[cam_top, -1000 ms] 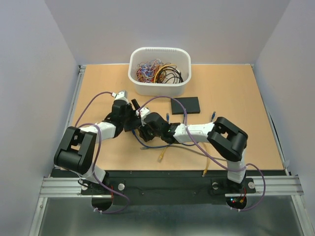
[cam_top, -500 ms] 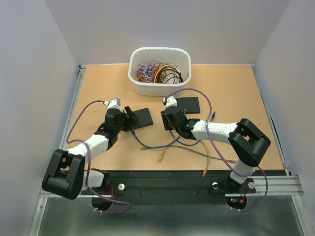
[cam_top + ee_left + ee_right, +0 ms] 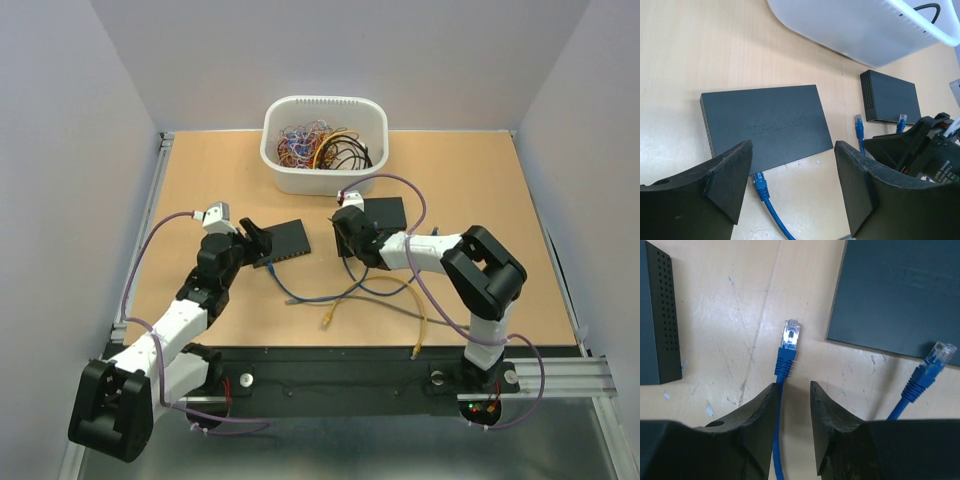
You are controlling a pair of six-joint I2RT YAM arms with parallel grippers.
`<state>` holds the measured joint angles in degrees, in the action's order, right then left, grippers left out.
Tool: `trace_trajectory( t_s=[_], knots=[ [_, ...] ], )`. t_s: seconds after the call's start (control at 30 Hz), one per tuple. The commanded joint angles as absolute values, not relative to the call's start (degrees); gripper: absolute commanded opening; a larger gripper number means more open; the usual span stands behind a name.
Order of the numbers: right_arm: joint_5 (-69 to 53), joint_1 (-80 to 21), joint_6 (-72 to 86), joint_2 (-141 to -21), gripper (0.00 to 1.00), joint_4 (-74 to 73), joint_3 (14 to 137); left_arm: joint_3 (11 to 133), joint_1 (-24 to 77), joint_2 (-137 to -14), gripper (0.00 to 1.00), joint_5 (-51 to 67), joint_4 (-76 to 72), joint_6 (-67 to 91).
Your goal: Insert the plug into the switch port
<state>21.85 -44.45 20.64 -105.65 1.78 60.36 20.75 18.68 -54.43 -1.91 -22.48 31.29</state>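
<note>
- My right claw (image 3: 349, 226) is narrowed, its jaws straddling a blue cable (image 3: 780, 405) that lies on the counter (image 3: 200, 180). A gap shows on either side of the cable, so I hold nothing.
- My left claw (image 3: 792, 185) is wide and empty. It hangs just near-left of the left switch box (image 3: 765, 125), and a blue connector (image 3: 760, 184) lies between its jaws.
- The plug (image 3: 327, 320) is in neither claw. It lies on the counter right at my right claw's fingertips.
- From my right claw the plug lies just beyond the fingertips. From my left claw it lies to the right, about level with it. By my judgement the right claw is much closer.
- The plug's long axis runs roughly near to far. Its tip points to the far side and its blue cable trails off to the near side.
- The switch port (image 3: 288, 255) sits on the near edge of the left box, and the plug already points to the far side.
</note>
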Motion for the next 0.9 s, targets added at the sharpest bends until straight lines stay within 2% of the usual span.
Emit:
trace_trajectory(
  t_s=[0.0, 0.87],
  knots=[
    [21.5, -44.1, 21.4, -107.4, 0.37, 2.3, 64.2, 19.6, 19.0, -52.6, 0.77, -4.6, -24.3, 30.1],
    [19.5, -43.8, 22.2, -111.7, 0.38, 1.3, 70.1, 20.3, 19.0, -54.3, 0.76, -4.5, -24.1, 29.8]
  ],
)
